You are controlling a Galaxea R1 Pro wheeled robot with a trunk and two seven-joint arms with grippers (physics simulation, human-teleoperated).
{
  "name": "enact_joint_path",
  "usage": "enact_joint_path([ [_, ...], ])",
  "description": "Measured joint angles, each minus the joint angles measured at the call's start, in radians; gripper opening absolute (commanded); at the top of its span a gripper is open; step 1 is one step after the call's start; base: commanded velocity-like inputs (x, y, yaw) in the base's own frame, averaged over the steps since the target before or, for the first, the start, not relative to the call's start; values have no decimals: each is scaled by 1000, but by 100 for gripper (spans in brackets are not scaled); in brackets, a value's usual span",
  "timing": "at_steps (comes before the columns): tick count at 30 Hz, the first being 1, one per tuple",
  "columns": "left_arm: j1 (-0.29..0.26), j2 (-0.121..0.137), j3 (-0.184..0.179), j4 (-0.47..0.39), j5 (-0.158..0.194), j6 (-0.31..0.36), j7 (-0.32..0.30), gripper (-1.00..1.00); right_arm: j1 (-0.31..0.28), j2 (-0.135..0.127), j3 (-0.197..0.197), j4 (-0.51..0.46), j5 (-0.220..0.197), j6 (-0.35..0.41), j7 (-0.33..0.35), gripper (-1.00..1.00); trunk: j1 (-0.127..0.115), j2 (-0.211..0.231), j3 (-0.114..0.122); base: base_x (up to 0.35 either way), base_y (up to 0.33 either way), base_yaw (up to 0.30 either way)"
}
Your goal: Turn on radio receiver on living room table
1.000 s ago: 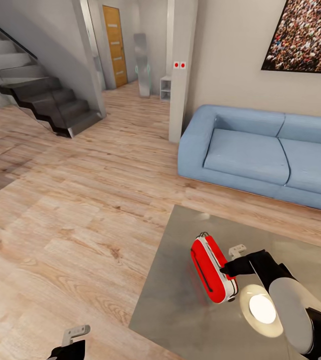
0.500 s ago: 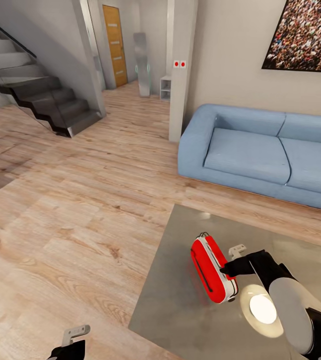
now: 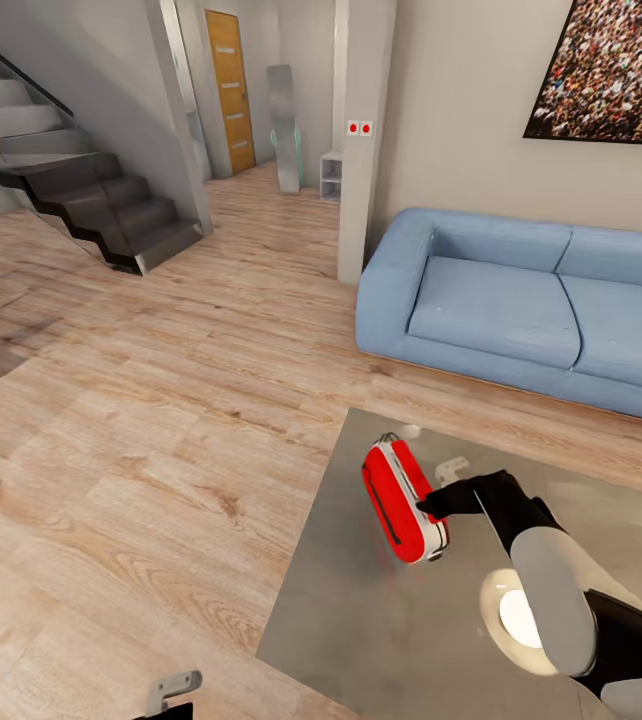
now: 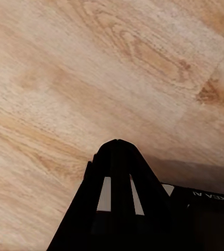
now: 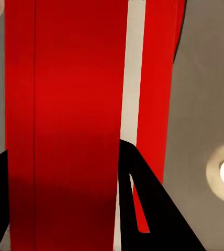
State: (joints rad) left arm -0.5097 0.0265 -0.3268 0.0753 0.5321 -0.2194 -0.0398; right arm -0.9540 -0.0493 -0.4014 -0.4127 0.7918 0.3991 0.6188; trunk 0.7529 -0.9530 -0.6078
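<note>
Floor (image 3: 141, 420): light wood planks, grain swirling.
Sofa (image 3: 521, 305): light-blue, soft rounded cushions.
Desk (image 3: 361, 620): glossy grey, mirror-like, rectangular.
Radio receiver (image 3: 402, 499): bright-red rounded block, white side — held above the desk.
Right end effector (image 5: 65, 172): black fingers astride the radio receiver, clamped.
Left end effector (image 4: 117, 151): fingertips together, empty — above floor.

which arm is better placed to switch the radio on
Right. The right gripper already holds the radio receiver above the table; the left gripper hangs low over the wood floor, apart from it.
</note>
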Motion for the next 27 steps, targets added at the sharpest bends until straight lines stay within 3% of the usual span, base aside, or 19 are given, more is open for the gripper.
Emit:
enact_joint_path([
  [12,0,0,0,0,0,0,0,-100,0,-6,1,1,21,40,-4,-100,0,0,0,0,0,0],
  [18,1,0,0,0,0,0,0,-100,0,-6,2,2,69,70,-2,-100,0,0,0,0,0,0],
  [19,0,0,0,0,0,0,0,-100,0,-6,1,2,60,122,-2,-100,0,0,0,0,0,0],
  [20,1,0,0,0,0,0,0,-100,1,-6,5,3,87,117,-4,-100,0,0,0,0,0,0],
  [22,0,0,0,0,0,0,0,-100,0,-6,2,2,60,139,-2,-100,0,0,0,0,0,0],
  [24,0,0,0,0,0,0,1,-100,0,-6,4,2,80,163,-3,-100,0,0,0,0,0,0],
  [27,0,0,0,0,0,0,1,-100,0,-6,3,2,72,179,-1,-100,0,0,0,0,0,0],
])
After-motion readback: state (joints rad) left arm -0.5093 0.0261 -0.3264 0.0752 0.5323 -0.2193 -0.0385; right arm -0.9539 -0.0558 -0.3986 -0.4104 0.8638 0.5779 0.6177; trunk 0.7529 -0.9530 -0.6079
